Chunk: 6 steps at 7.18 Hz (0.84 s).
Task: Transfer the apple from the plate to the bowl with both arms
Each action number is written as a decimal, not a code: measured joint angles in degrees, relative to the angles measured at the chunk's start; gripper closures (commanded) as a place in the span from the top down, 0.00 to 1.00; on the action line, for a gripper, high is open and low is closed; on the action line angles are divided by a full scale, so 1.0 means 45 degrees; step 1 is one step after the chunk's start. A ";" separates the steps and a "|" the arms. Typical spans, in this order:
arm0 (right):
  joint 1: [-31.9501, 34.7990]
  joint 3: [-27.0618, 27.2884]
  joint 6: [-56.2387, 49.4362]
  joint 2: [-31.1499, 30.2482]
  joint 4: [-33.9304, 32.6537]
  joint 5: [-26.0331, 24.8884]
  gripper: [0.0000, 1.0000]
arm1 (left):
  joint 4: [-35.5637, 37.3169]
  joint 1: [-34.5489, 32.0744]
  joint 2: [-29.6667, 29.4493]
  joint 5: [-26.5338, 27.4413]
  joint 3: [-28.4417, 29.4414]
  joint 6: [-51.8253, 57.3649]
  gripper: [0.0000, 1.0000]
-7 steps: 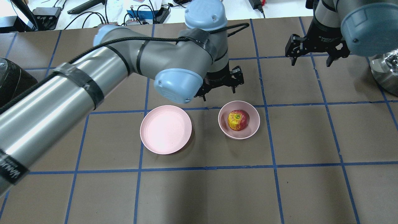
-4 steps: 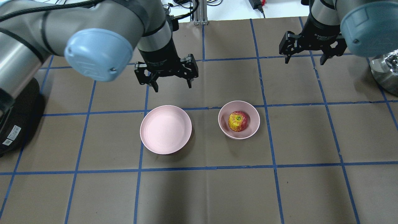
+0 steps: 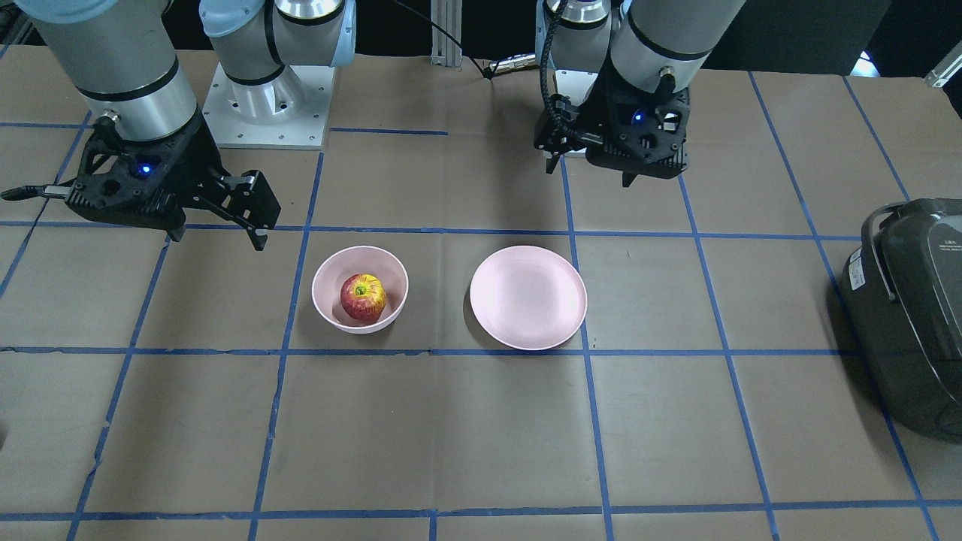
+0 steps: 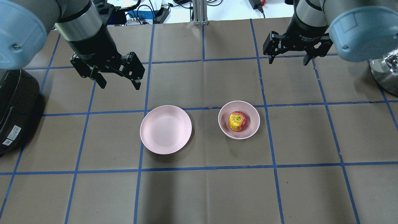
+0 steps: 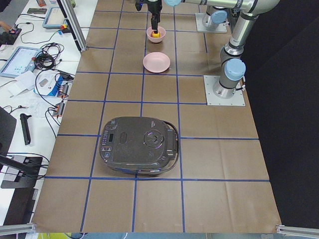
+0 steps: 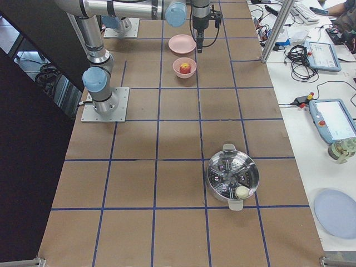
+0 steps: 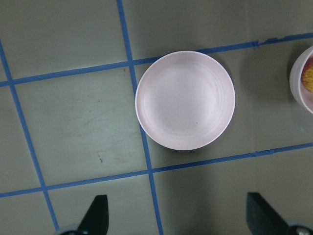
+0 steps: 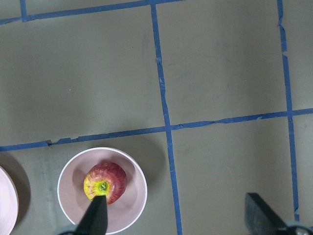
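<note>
- The counter (image 4: pixel 199 193) is covered in brown sheeting, ruled into squares by blue tape, and runs out to a white desk (image 4: pixel 224 9) strewn with cables at the far edge.
- Mid-counter, the plate (image 4: pixel 165 129) and the bowl (image 4: pixel 253 123) sit side by side, near each other but not touching. The apple (image 4: pixel 238 121) rests inside the bowl, stem dimple up.
- A black cooker (image 5: pixel 139 147) stands at the left end of the counter and a steel pot (image 6: pixel 232 178) at the right end. From overhead, the frame edges cut off most of both.
- The apple's underside is hidden by the bowl wall. Each wrist camera catches only two dark fingertips at its lower edge, and the left one clips the bowl at its right border.
- Beyond the plate and off to its left, the left claw (image 4: pixel 119 86) hangs above the counter with fingers spread wide, gripping nothing.
- Beyond the bowl and to its right, the right claw (image 4: pixel 289 62) is likewise wide open, touching nothing.
</note>
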 measured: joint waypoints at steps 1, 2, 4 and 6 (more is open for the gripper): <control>0.0003 0.0003 -0.0011 0.0000 -0.0005 0.0008 1.00 | -0.0013 0.0130 0.0071 0.0222 -0.0004 0.0066 1.00; 0.0013 0.0012 -0.0012 0.0000 0.0004 0.0007 1.00 | -0.0012 0.0177 0.0107 0.0298 -0.0011 0.0048 1.00; 0.0013 0.0011 -0.0002 -0.0001 0.0100 0.0003 1.00 | 0.0180 0.0196 0.0118 0.0352 -0.0022 -0.0029 1.00; 0.0018 0.0014 0.0000 -0.0020 0.0182 -0.0010 1.00 | 0.0777 0.0213 0.0085 0.0324 -0.0045 -0.0101 1.00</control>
